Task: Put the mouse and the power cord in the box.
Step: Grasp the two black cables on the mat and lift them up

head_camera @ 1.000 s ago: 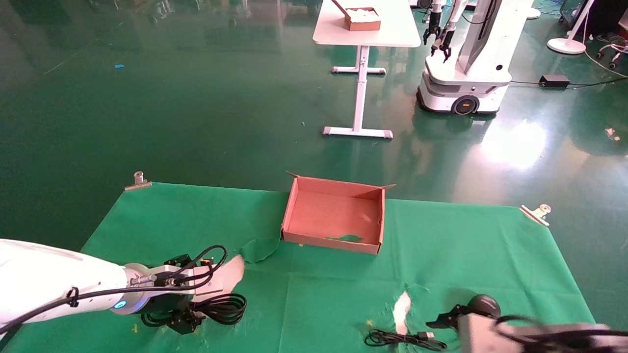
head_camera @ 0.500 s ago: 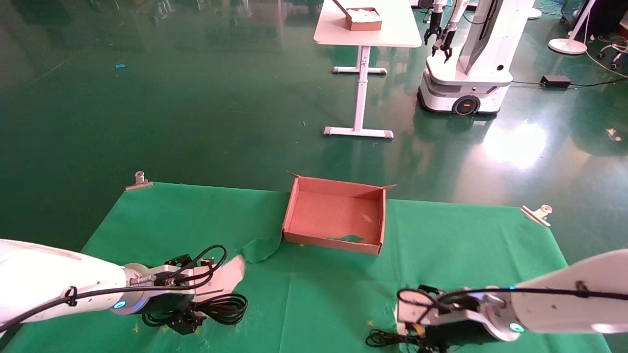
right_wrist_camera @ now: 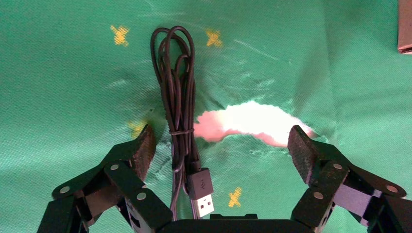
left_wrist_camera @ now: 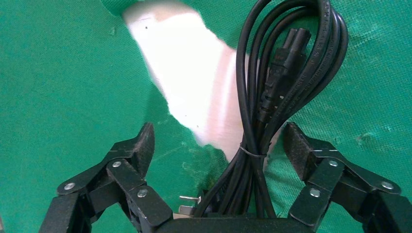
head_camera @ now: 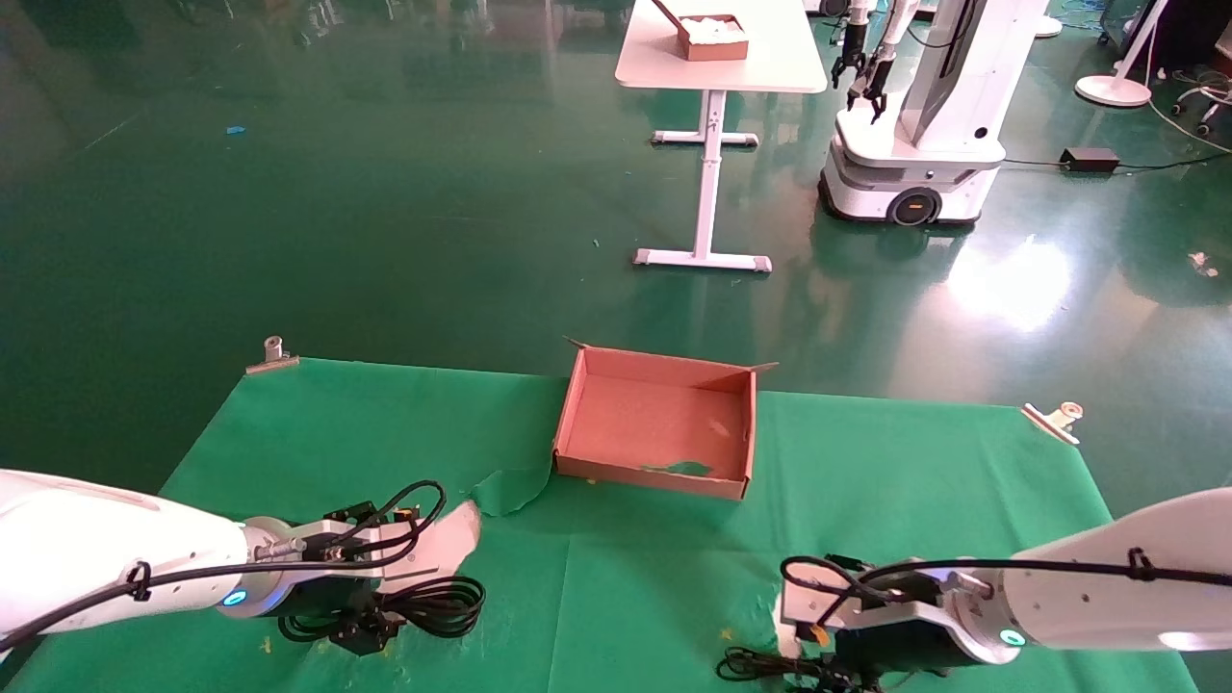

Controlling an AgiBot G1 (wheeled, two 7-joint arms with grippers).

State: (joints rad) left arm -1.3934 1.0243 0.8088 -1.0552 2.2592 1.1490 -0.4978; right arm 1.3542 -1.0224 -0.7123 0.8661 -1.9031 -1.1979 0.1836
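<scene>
Box (head_camera: 654, 423): empty, nothing packed. My left claw (left_wrist_camera: 218, 145) gaped wide astride the power cord (left_wrist_camera: 286, 73). My right claw (right_wrist_camera: 221, 148) gaped wide over the mouse's cable (right_wrist_camera: 177, 97); mouse itself unseen.

The cloth (head_camera: 385, 433) is bright green, torn to show white patches; one white patch (left_wrist_camera: 189, 82) lies just beside the glossy black power cord (left_wrist_camera: 291, 73), which runs between the black fingers (left_wrist_camera: 131, 150) of the left gripper (left_wrist_camera: 218, 150). Small yellow crosses (right_wrist_camera: 119, 35) mark the green around the thin black mouse cable (right_wrist_camera: 177, 97), whose plug (right_wrist_camera: 201, 194) is black with a silver tip, between the right gripper's (right_wrist_camera: 221, 145) black pads. The box (head_camera: 654, 472) is plain brown cardboard with a green smear inside.
</scene>
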